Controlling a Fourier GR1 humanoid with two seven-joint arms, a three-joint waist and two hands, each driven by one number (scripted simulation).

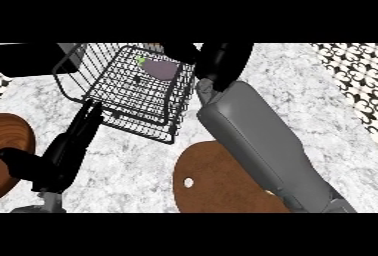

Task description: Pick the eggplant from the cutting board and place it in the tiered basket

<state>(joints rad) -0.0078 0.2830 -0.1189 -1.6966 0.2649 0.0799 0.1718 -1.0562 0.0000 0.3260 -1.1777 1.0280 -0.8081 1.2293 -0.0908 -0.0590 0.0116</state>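
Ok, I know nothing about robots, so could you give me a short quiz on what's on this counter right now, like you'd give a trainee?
1. True or false: the eggplant lies inside the wire basket.
2. Fill in: the round brown cutting board has a small ___ through it.
3. The left hand is low at the view's left, fingers straight. Where is the right hand? A) flat on the cutting board B) up at the basket's right rim C) out of view

Key: 1 true; 2 hole; 3 B.
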